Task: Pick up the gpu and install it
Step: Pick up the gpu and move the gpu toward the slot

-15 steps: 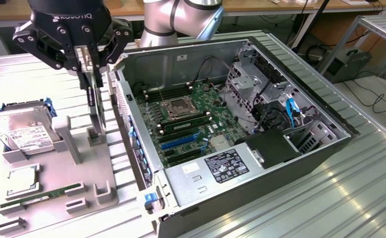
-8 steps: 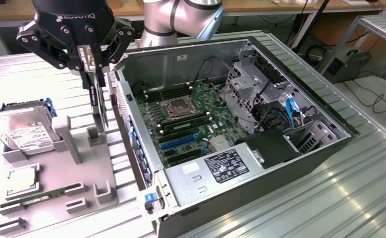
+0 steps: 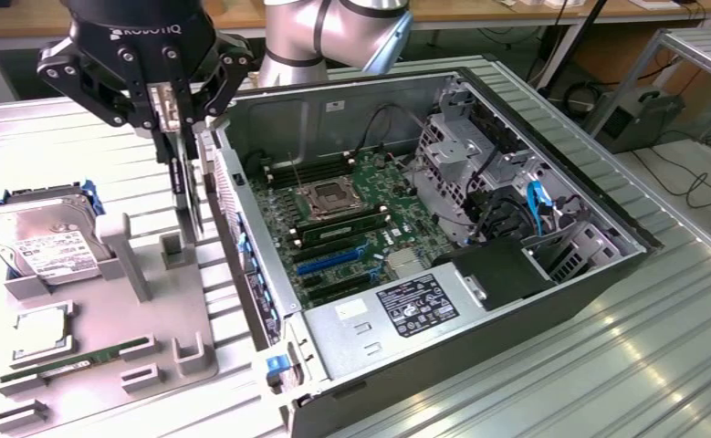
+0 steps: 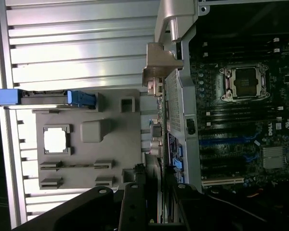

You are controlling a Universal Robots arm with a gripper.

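In the upper left of the exterior view, the gripper (image 3: pixel 180 123) is pinched tight on the top edge of the gpu (image 3: pixel 188 196). The gpu hangs straight down from it, edge on, so it looks like a thin black strip. It is between the hard drive (image 3: pixel 45 242) and the tall side wall of the open computer case (image 3: pixel 550 319), just beside that wall. Its bottom end is up in the air, higher than the tray (image 3: pixel 172 310). It does not touch the tray but is lifted free. I think the gpu is light and stiff, so it will not flop. But it is thin and likely easy to hurt. The best place to hold it seems to be the top edge, near the middle, so it hangs straight and does not tip. A hard squeeze or a bump on the case wall could break it.
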